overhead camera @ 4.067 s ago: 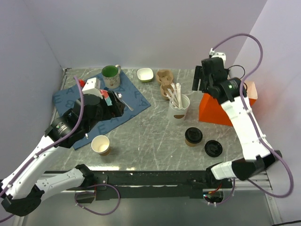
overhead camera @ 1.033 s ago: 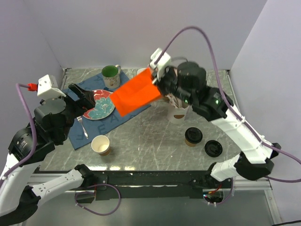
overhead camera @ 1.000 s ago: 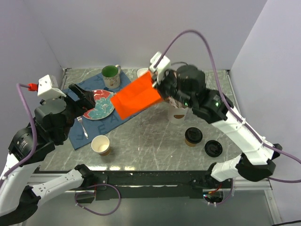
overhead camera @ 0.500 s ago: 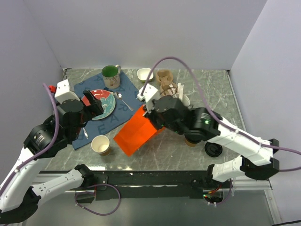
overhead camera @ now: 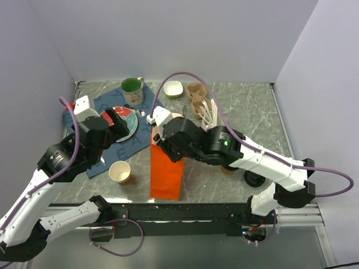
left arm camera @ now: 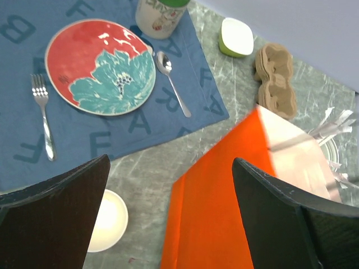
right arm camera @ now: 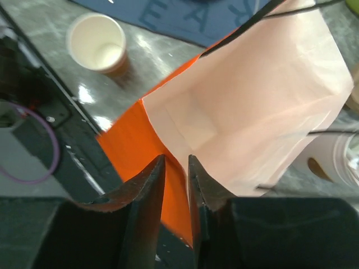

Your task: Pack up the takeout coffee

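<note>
Here the orange paper bag hangs from the right claw above the grey marbled worktop, near its front edge, with its mouth open and its pale inside showing in the right wrist view. The right claw sits at the bag's top rim. Its fingers are parted only by a narrow slot on either side of the paper wall, and they hold the bag by it. The left claw hangs over the blue placemat beside the red and teal plate, jaws spread wide and holding nothing.

The takeout coffee stands on the worktop to the right of the bag, outside it. It is mostly hidden under the right arm, so only a sliver shows. A loose black lid lies just beyond it. The lidless tan paper cup stands left of the bag, at the placemat's near corner. A fork and a spoon flank the plate, and a green-lined mug stands at the placemat's far end. A small white bowl and a cardboard cup carrier sit along the back
</note>
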You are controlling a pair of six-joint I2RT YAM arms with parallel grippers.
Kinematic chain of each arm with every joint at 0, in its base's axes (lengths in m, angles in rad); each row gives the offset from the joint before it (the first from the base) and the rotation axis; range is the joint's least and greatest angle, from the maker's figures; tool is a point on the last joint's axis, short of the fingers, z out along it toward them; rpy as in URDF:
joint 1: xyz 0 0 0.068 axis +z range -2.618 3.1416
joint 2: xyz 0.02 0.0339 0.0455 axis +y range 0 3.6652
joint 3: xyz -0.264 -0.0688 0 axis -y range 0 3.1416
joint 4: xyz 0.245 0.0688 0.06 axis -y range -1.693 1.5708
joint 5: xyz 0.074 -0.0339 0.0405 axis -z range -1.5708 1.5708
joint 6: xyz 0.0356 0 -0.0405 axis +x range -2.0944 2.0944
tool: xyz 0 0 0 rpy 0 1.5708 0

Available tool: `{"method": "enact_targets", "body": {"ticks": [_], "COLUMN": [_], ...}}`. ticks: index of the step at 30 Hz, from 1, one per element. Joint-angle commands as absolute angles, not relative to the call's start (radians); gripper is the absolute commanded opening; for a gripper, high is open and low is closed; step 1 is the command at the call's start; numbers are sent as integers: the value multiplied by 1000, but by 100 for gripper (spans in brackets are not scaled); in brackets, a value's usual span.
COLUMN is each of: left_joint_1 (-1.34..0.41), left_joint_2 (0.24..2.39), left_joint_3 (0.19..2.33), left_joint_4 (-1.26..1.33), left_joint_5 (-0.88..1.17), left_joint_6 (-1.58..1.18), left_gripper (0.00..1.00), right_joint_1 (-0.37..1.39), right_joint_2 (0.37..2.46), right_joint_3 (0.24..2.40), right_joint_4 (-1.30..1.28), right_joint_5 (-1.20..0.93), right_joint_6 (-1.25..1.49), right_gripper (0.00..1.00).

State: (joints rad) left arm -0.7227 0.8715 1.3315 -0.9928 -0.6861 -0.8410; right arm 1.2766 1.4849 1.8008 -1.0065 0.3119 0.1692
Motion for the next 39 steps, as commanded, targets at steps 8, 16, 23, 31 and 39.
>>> {"method": "enact_targets", "body": {"ticks": [8, 16, 23, 31, 39], "left_joint_1": [-719, -719, -718, -718, -718], "left_joint_2": [905, 897, 949, 1143, 1178], "left_joint_3": [1312, 1329, 1298, 1347, 1279], "left_joint_4": [-936, -729, -535, -561, -523], "left_joint_5": [-571, -425, -105, 100, 172], "left_joint_6": [-868, -630, -345, -264, -230], "left_gripper": [99, 99, 94, 79, 79], "right_joint_1": [1266, 1244, 1246, 1246, 1244], "right_joint_2": [1430, 1298, 1229, 1146, 1132], "right_joint_3": [1830, 1776, 1746, 1736, 1770], "right_joint_4": [-1037, -1052, -994, -991, -1002], "right_joint_5": [262, 288, 212, 313, 417], "right_joint_6": [172, 255, 350, 385, 357], "right_gripper": [35, 42, 47, 48, 50]}}
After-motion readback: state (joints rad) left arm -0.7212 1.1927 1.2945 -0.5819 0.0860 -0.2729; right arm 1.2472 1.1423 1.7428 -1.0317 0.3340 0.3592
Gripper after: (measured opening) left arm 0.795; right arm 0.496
